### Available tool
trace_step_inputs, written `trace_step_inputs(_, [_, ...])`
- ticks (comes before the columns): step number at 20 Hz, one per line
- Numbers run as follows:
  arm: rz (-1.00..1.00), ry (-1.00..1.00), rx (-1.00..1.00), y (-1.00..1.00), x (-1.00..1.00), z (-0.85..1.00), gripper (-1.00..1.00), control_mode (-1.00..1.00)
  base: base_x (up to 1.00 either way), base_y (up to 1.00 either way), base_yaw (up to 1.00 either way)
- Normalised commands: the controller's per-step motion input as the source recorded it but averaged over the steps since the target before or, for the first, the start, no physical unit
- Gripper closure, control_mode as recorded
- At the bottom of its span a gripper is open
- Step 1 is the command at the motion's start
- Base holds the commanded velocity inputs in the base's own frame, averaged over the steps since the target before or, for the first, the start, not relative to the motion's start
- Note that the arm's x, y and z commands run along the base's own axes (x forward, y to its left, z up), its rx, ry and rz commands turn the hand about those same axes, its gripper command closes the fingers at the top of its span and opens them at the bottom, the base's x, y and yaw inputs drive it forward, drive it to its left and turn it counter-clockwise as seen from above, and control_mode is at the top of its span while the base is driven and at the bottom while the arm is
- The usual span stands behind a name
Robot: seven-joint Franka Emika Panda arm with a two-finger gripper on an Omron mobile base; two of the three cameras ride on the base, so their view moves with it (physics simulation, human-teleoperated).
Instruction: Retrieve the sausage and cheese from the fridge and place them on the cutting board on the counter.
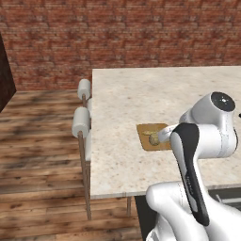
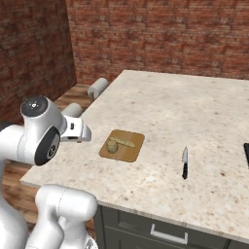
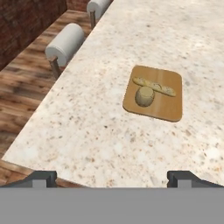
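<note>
The golden-brown cutting board lies on the beige speckled counter, near its stool-side edge. On the board rests the cheese, a rounded yellowish-tan lump. Beside it lies the sausage, a thin stick that looks pale tan here. My gripper hovers above and short of the board, open, with nothing between its fingertips. The fridge is out of view.
A knife lies on the counter to the right of the board, and a dark object sits at the far right edge. Two white cylindrical stools stand along the counter's left side. A brick wall rises behind.
</note>
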Motion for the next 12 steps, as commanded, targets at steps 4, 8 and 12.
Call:
trace_step_inputs(4, [0.00,0.00,0.00,0.00,0.00,0.00,-1.00,-1.00,0.00,0.00,0.00])
trace_step_inputs(8, [0.00,0.00,0.00,0.00,0.00,0.00,-1.00,-1.00,0.00,0.00,0.00])
trace_step_inputs(12, [0.00,0.00,0.00,0.00,0.00,0.00,-1.00,-1.00,0.00,0.00,0.00])
